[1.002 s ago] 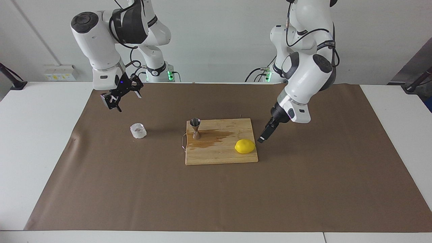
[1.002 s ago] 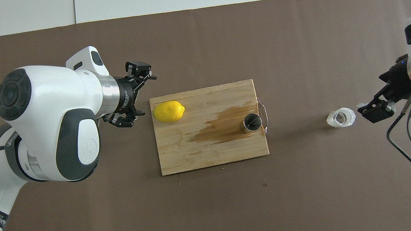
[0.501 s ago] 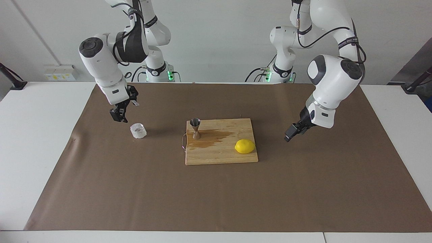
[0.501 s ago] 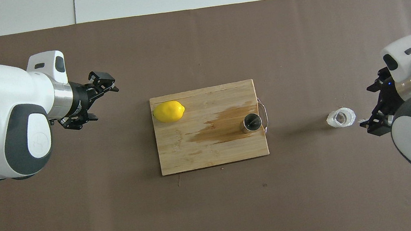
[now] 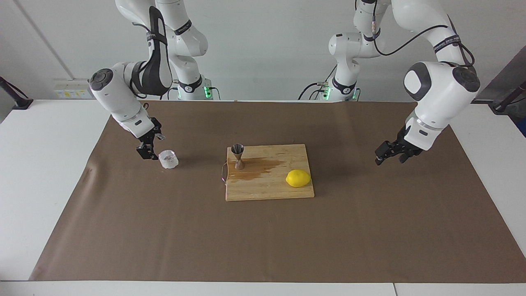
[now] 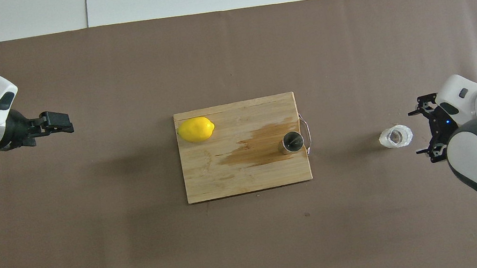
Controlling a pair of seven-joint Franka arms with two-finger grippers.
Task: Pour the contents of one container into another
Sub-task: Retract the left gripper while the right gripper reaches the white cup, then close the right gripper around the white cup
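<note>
I have the right gripper [image 5: 144, 153] low, just beside the glass tumbler [image 5: 168, 159], toward the right arm's end from the cutting board [image 5: 269, 187]; its fingers are fully open and it isn't touching the glass. The jigger [image 5: 238, 156] stands upright on the board's wet stain. The left gripper [image 5: 380, 156] hovers past the board's lemon [image 5: 298, 178] end, fingers open, how far unreadable.

This is a robotics lab rather than a kitchen: two white arms [image 5: 123, 94] are bolted at the edge of a plain white table [image 5: 45, 135] covered by brown paper [image 5: 263, 238], against a bare white wall with loose cables [image 5: 316, 88], while a cutting board [image 5: 267, 185] and lemon [image 5: 298, 178] serve as props
</note>
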